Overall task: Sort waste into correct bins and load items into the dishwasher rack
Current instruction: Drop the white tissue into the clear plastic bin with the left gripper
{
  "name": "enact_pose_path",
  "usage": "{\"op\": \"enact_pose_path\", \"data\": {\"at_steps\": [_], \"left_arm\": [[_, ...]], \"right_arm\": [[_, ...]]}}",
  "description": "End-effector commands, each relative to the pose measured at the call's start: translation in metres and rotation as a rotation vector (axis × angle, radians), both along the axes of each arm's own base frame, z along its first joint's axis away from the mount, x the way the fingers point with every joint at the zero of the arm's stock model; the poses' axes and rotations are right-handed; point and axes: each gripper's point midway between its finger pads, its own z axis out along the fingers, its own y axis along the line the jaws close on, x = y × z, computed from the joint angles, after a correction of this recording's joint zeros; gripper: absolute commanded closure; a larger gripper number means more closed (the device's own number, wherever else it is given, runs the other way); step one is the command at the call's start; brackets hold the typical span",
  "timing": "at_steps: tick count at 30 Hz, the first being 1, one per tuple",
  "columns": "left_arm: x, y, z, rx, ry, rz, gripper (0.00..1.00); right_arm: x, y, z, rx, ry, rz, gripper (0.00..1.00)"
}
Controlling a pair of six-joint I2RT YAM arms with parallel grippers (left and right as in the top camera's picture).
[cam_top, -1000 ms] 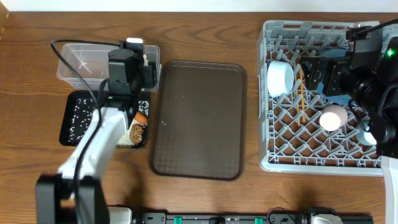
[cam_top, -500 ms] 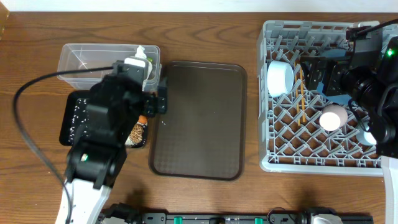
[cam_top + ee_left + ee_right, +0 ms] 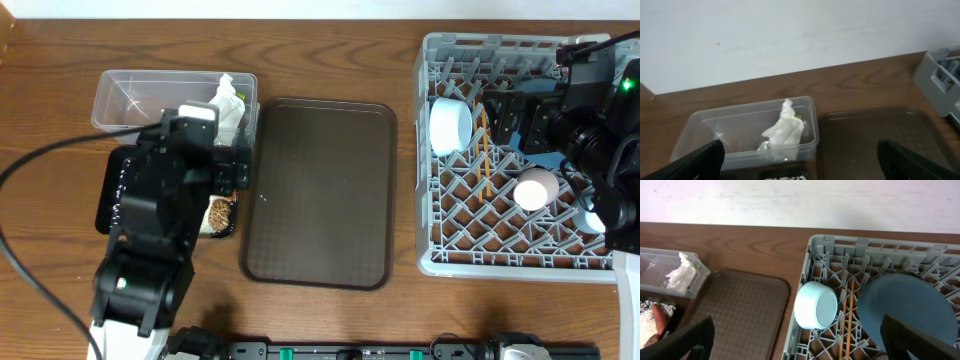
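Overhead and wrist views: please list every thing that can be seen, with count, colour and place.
table: one, brown wood.
dishwasher rack: one, grey, right.
light-blue cups: two, in rack.
pink cup: one, in rack.
chopsticks: pair, wooden, in rack.
plate: one, dark blue, in rack.
serving tray: one, brown, centre.
tub: one, clear, left.
paper: one, white, in tub.
black tray: one, beside tub.
rice grains: many, white, on black tray.
food lump: one, brown, on black tray.
left gripper: open.
right gripper: open.
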Motion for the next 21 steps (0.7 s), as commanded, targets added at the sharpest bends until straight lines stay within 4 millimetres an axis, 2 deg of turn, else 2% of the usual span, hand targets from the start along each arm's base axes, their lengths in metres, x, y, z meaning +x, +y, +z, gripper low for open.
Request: {"op": "enact_pose_path", "data": {"at_steps": [1,7,14,21], "left_arm": [[-0.016,0.015,-0.002,0.023,-0.036,0.046,0.02],[-0.04,0.023,-0.041,0.01,-0.08,0.053,0.02],[-0.055,0.022,-0.081,-0.051,-0.25,0.034,0.02],[-0.065,0.024,-0.118,-0.106,-0.278,0.04,0.02]], "right_arm": [[-0.001,0.002,0.001,0.008,-0.001,0.003,0.01],[-0.001,0.002,0.001,0.008,-0.001,0.003,0.01],[-0.001,0.002,0.001,0.008,-0.001,0.003,0.01],[-0.001,0.002,0.001,0.008,-0.001,0.003,0.01]]}}
